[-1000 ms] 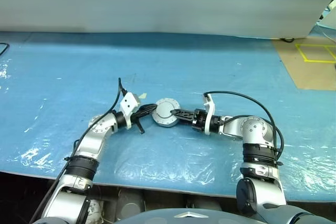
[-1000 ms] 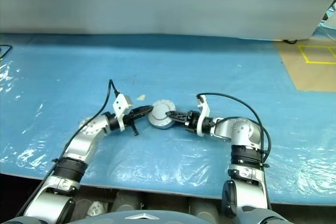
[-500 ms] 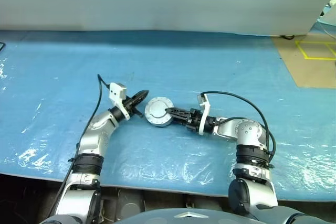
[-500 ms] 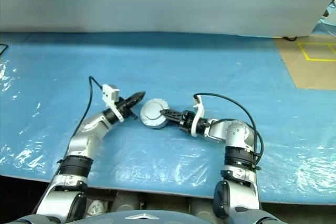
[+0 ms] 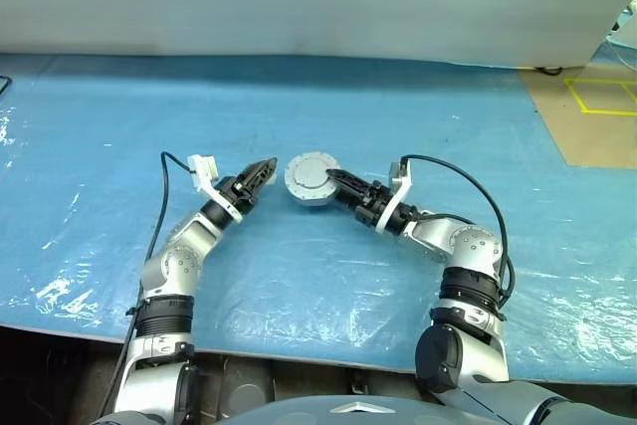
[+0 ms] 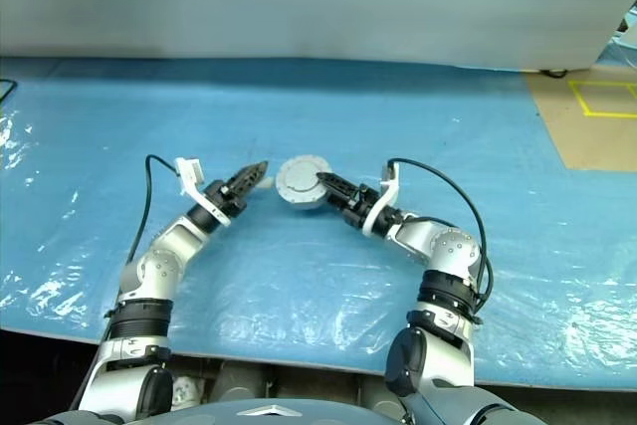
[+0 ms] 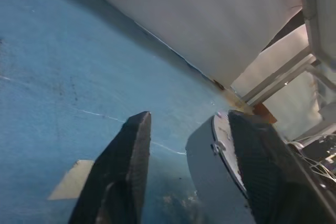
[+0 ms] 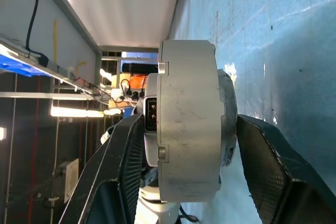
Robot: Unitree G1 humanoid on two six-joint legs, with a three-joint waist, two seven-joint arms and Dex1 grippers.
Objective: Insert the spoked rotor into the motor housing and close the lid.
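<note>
gripping motor housing (image 5: 311, 178) between right end effector (image 5: 340, 184) fingers

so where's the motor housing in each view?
Left eye: motor housing centre, in the right gripper.
Right eye: centre, same grip.
Left wrist: lower right, beside the left gripper's fingers.
Right wrist: centre, between the fingers.
Shared landmark: blue table cover.

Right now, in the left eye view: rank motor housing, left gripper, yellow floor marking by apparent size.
1. Motor housing, the round silver case clamped in the right gripper.
2. Left gripper, fingers apart, and the yellow floor marking: too alike to rank, and the marking lies farther off and runs out of the picture.
</note>
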